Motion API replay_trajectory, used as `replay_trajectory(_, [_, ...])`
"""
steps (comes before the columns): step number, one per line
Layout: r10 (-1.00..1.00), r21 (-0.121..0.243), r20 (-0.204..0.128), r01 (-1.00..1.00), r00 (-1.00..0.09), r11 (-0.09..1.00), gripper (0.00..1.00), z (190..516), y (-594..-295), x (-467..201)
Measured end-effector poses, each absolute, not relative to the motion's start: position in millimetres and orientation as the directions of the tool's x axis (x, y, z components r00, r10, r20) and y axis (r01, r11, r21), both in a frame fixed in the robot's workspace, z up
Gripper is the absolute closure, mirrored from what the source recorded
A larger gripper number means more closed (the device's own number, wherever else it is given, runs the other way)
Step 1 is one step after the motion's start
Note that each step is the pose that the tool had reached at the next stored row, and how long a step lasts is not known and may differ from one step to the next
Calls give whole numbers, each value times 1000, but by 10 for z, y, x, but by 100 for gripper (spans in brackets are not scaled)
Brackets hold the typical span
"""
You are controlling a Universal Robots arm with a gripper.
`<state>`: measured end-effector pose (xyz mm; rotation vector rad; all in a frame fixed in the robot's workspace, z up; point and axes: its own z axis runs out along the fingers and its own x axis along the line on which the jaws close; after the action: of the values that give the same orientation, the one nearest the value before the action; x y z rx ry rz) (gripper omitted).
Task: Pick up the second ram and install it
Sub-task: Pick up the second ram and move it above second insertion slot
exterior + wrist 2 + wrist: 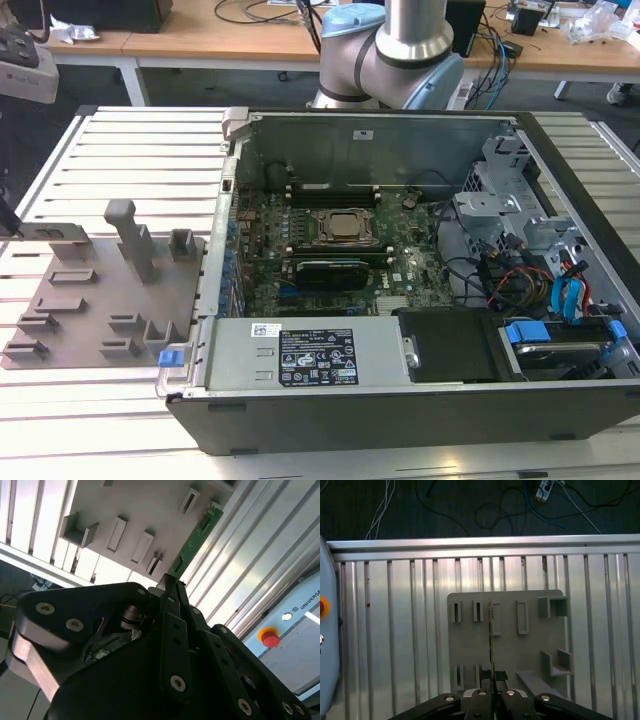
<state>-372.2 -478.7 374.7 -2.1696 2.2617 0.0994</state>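
Second ram point(197, 535), a narrow green stick, is clamped by one end between the closed fingers of the gripper point(169, 586) and juts straight out sideways from the fingertips, its long axis level and crosswise to the gripper's own line. In the first wrist view the stick point(491, 630) shows edge-on as a thin dark line rising from between the two fingertips point(481, 694) of the gripper point(493, 686). It hangs clear above the grey tray point(530, 650), crossing the tray's middle between its slots and reaching toward its far edge. The stick runs parallel to the slats of the aluminium table point(395, 630) that carries the tray. In the exterior view the tray point(90, 300) sits just beside the open computer case point(400, 405), on the exterior view's left of it. Inside the case, the memory slots point(330, 190) beside the CPU socket point(345, 227) appear to run the same way as the slats. By that reading the stick's axis already roughly matches the slots, which lie well apart from it.
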Motion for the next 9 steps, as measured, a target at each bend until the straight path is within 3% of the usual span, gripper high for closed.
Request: replay_trajectory(9, [-997,42,-58,-998,-43,40,87,3999,-4787,-3722])
